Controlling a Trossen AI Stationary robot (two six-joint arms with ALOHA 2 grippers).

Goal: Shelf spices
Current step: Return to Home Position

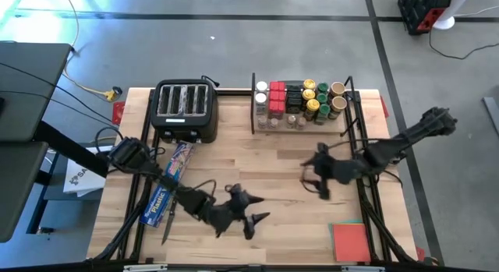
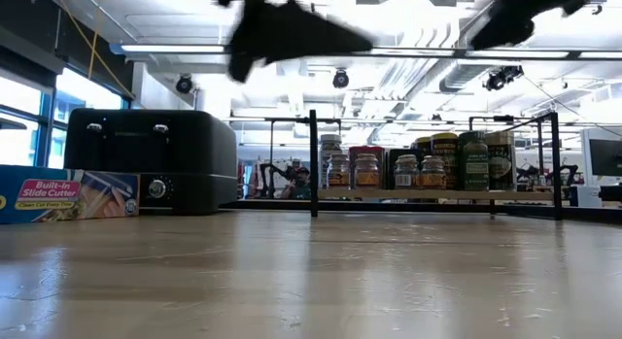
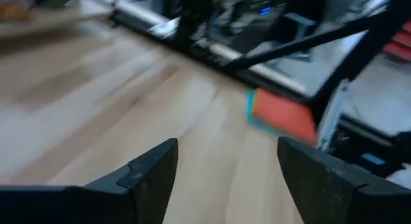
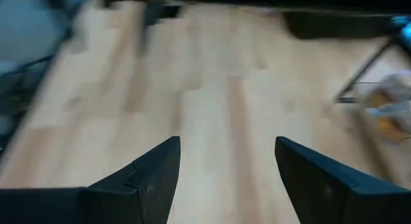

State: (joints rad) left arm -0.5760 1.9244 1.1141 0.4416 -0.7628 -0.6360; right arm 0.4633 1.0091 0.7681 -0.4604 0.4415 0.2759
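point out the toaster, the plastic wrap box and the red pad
toaster [image 1: 185,101]: high view, on its slotted top.
plastic-wrap box [image 2: 63,195]: low view, on its printed front face.
red pad [image 1: 351,242]: high view, on the middle of its top face.

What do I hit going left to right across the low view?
Blue plastic-wrap box → black toaster → shelf holding the spices. Both open, up above the table: left pincer, right pincer.
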